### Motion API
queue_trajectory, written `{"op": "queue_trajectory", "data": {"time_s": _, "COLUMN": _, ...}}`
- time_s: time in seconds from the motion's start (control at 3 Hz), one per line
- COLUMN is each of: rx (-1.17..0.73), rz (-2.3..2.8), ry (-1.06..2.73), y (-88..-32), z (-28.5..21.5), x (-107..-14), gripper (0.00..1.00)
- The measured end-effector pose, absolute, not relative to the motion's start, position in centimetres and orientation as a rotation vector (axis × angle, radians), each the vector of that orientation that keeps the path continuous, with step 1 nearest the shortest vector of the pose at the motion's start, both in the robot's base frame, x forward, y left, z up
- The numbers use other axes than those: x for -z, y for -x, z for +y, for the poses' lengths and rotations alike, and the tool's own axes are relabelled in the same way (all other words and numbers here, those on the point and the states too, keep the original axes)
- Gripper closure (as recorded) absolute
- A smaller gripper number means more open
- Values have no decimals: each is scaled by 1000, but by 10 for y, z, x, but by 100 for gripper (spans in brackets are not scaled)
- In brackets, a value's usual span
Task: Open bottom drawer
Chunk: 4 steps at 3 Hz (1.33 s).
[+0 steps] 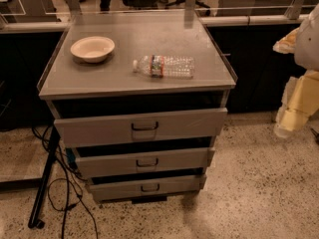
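The bottom drawer [119, 189] is the lowest and shortest of three grey fronts on a grey metal cabinet [99, 81]. It has a small dark pull handle [150, 187] at its centre and stands out a little, with a dark gap above it. My gripper [291, 114] hangs at the right edge of the view, pale and yellowish. It is well to the right of the cabinet, above the floor and higher than the cabinet top, and touches nothing.
The top drawer [99, 127] and middle drawer [109, 162] also stand slightly out. A cream bowl [92, 49] and a plastic water bottle [164, 66] lying on its side are on the cabinet top. Black cables [62, 193] and a black pole [44, 180] are at the left on the speckled floor.
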<state>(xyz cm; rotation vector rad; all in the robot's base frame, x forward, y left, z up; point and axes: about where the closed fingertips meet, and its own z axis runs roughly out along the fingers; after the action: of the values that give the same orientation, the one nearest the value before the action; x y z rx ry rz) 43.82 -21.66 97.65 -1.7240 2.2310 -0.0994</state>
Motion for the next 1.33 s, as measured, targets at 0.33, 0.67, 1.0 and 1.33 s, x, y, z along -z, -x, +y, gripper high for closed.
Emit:
{"op": "queue_trajectory", "data": {"time_s": 0.33, "rx": 99, "rz": 2231, "ry": 1724, "y": -438, "z": -217, "x": -976, "gripper": 0}}
{"op": "queue_trajectory", "data": {"time_s": 0.67, "rx": 72, "rz": 2205, "ry": 1743, "y": -445, "z": -205, "x": -946, "gripper": 0}}
{"op": "queue_trajectory", "data": {"time_s": 1.0, "rx": 11, "rz": 2159, "ry": 1737, "y": -459, "z": -189, "x": -877, "gripper": 0}}
{"op": "queue_trajectory", "data": {"time_s": 1.33, "rx": 11, "rz": 2159, "ry": 1736, "y": -459, "z": -189, "x": -877, "gripper": 0}}
